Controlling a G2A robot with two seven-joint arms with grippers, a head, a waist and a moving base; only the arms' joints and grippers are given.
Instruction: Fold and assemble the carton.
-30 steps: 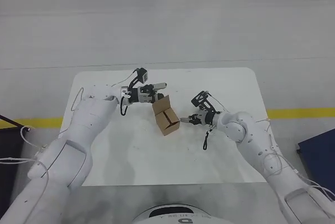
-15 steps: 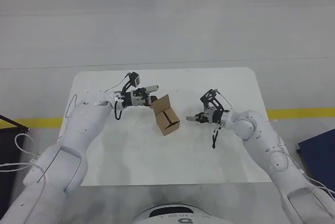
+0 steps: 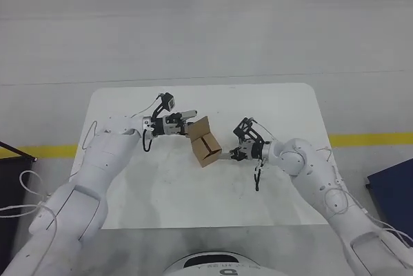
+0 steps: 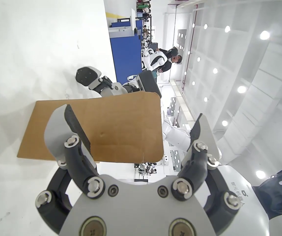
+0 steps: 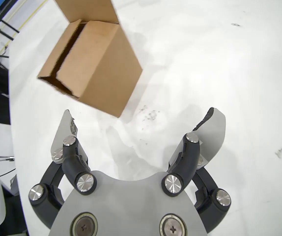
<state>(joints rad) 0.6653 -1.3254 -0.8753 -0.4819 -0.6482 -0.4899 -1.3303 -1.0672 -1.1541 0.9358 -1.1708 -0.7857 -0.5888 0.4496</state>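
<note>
One carton point(image 3: 205, 143) is seen standing near the middle of the worktop point(image 3: 158, 200), between two end effectors; its raised flap lies just beside one finger of the left end effector point(image 3: 191, 114), which is spread wide and empty; the right end effector point(image 3: 232, 151), likewise spread and empty, is held close to the carton's opposite side.

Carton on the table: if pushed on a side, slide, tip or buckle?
Likely light and slides: the carton is small, thin cardboard on a smooth table. Its top is unclosed, so walls may skew. The upright flap probably bends at its crease.
</note>
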